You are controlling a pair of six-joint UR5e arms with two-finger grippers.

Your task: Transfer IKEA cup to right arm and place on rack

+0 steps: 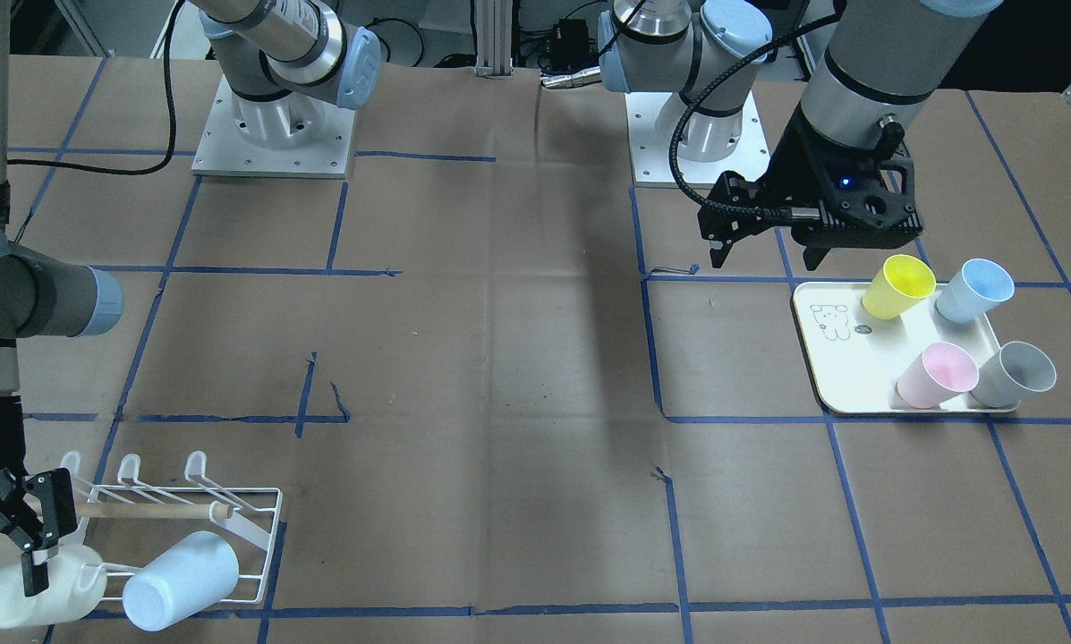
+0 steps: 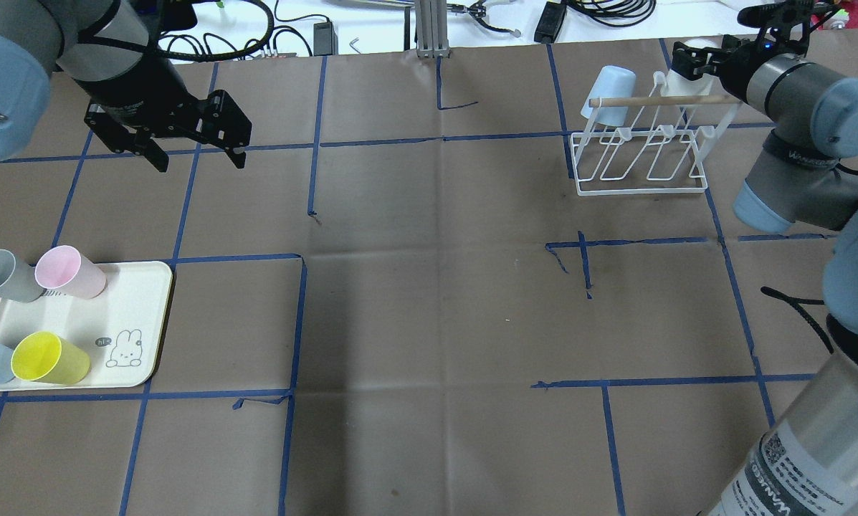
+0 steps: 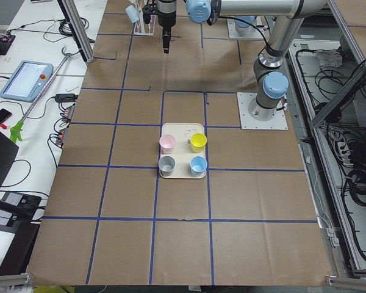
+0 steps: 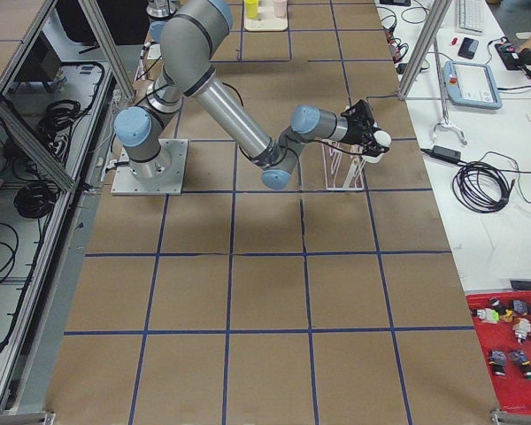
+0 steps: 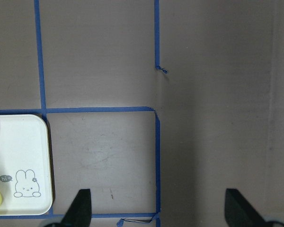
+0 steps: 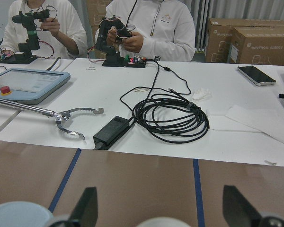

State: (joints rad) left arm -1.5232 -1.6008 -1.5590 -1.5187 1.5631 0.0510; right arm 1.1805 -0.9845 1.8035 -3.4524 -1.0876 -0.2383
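**Handling:** The white cup (image 1: 7, 601) lies tilted at the end of the rack (image 1: 258, 501), just beside a pale blue cup (image 1: 182, 580) hung there. It looks like thin moulded plastic, so I judge it light, stiff, smooth-walled and hard to break. The tapered wall may slip, so a hold across the wall below the rim suits it.

**Hands:** The right hand (image 6: 161, 203) is open, its fingers wide apart on either side of the cup. The left hand (image 1: 764, 258) is open and empty above the tabletop near the tray (image 1: 844, 376), which holds 4 cups.

**Obscured:** The white cup is blurred in the front view, and only a sliver of its rim shows in the wrist view. The prong under it is hidden, so it is possibly seated.
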